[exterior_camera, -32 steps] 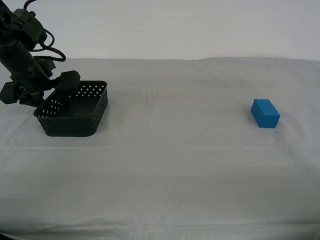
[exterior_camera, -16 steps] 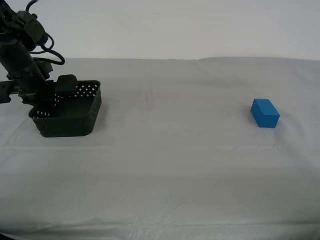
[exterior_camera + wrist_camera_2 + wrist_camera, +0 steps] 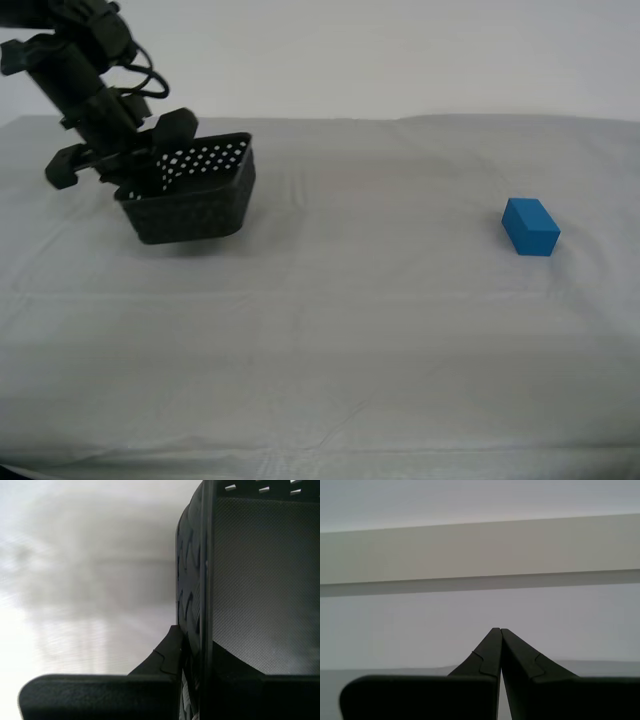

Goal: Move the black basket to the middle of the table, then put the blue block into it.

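Observation:
The black basket (image 3: 195, 195) hangs tilted above the table (image 3: 330, 330) at the exterior view's left. My second gripper (image 3: 150, 160) is shut on the basket's wall; in the second wrist view the wall (image 3: 195, 570) sits between the jaws with the basket floor (image 3: 265, 580) beside it. The blue block (image 3: 529, 227) lies on the cloth at the exterior view's right, far from the basket. My first gripper (image 3: 498, 632) shows only in the first wrist view, shut and empty, facing a pale wall.
The table is covered with a wrinkled pale cloth. A pale wall (image 3: 400, 50) stands behind the table's far edge. Only the basket and the block show on the cloth.
My second gripper has lifted the basket off the cloth and carried it toward the exterior view's right, tilting it. The block has not moved.

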Controlling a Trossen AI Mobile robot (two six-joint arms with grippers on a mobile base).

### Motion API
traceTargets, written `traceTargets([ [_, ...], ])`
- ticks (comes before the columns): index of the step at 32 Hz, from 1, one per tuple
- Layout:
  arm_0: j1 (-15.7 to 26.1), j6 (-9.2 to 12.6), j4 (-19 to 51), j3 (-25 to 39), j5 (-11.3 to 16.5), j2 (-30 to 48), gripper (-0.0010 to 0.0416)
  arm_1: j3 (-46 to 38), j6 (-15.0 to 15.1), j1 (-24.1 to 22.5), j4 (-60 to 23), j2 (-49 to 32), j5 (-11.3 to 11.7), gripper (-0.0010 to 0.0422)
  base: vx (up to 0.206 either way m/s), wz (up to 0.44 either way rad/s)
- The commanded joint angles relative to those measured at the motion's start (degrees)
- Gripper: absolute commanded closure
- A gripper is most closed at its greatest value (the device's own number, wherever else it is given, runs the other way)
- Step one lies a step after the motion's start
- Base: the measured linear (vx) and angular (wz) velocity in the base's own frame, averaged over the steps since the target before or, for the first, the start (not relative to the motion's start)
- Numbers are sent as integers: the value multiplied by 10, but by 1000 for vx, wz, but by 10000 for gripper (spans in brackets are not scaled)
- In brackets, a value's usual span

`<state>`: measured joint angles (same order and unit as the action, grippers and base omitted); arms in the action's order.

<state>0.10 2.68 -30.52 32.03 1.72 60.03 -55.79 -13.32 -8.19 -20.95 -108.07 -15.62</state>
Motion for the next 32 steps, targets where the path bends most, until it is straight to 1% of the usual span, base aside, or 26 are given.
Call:
traceTargets([
  [1,0,3,-2,0,2,0,405,-37,-22,-42,-7,1,9,412,0,0],
  [2,1,4,-2,0,2,0,405,-51,-32,-61,-7,0,21,413,0,0],
  [4,1,4,-2,0,2,0,405,-68,-38,-82,-7,-3,38,413,0,0],
  [5,1,5,-2,0,2,0,405,-88,-50,-105,-7,-4,64,413,0,0],
  [6,1,5,-2,0,2,0,405,-94,-53,-114,-7,-4,71,413,0,0],
  [7,1,5,-2,0,2,0,405,-100,-55,-122,-7,-4,76,413,0,0],
  [8,1,6,-2,0,2,0,405,-116,-66,-142,-6,-4,76,413,0,0],
  [12,1,12,-2,0,2,0,405,-139,-88,-174,-5,-4,77,413,0,0],
  [13,1,14,-2,0,2,0,405,-141,-89,-179,-4,-4,77,413,0,0],
  [14,1,18,-2,0,2,0,405,-144,-93,-186,-1,-4,81,413,0,0],
  [15,1,19,-2,0,2,0,405,-146,-97,-191,1,-4,90,413,0,0],
  [16,1,19,-2,0,2,0,405,-147,-99,-194,1,-4,93,413,0,0],
  [19,1,21,-2,0,2,0,405,-159,-105,-200,-2,-22,90,413,0,0],
  [20,2,22,-1,0,2,0,405,-172,-105,-205,-4,-44,85,413,0,0],
  [24,2,23,3,0,2,0,405,-211,-103,-213,-9,-98,87,413,0,0],
  [28,2,23,7,0,2,0,405,-258,-98,-216,-35,-142,84,412,0,0],
  [29,3,23,7,0,2,0,405,-271,-92,-217,-43,-153,80,412,0,0],
  [30,3,23,9,0,2,0,405,-283,-89,-218,-48,-164,69,412,0,0],
  [31,3,23,10,0,2,0,405,-294,-89,-221,-50,-177,50,412,0,0],
  [32,3,23,11,0,2,0,405,-297,-89,-223,-50,-183,44,412,0,0],
])
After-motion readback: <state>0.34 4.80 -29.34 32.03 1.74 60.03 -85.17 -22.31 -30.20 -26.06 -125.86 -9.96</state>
